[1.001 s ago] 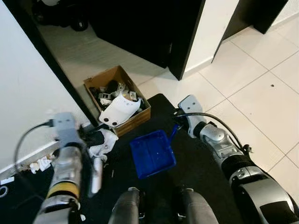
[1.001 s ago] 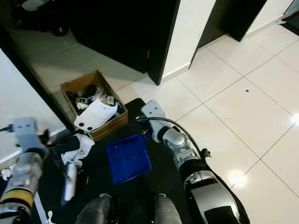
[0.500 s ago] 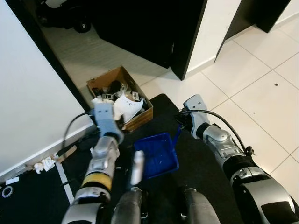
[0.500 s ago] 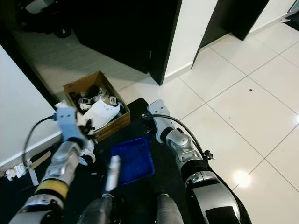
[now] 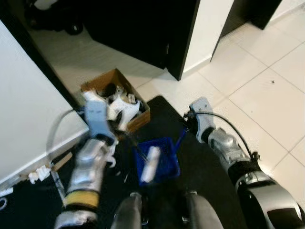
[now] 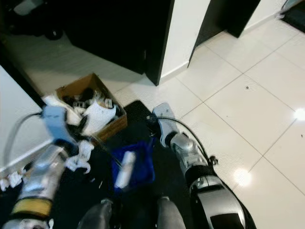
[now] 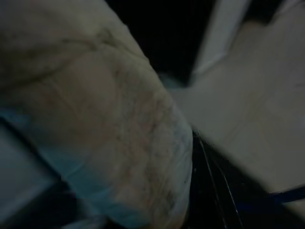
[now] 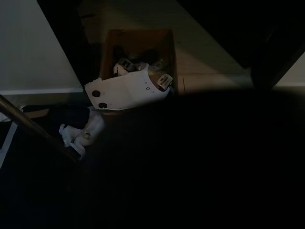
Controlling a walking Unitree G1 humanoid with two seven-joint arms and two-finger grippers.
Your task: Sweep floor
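The left gripper, raised over a black mat, grips a thin rod whose pale, cylindrical brush hangs over a blue dustpan; its fingers are blurred by motion but closed on the rod. The brush looks off-white and rounded, and in the left wrist view something else looms close as a pale, grimy, softly textured mass. The dustpan is a shallow, square-edged tray of glossy blue plastic lying flat on the mat just ahead of the robot's knees, its handle reaching toward the right gripper, which meets that handle; whether those fingers are clamped cannot be told. A black cable loops above the silver right forearm. Behind the dustpan, a brown cardboard box sits at the mat's far corner, crammed with small dark and white scraps and a curved white plastic shell with dark holes. Crumpled white paper lies on the mat between the box and the left arm, and more white litter lies along the foot of a white wall on the robot's left. Beyond the mat spread glossy pale floor tiles, with a dark doorway and a black door frame ahead.
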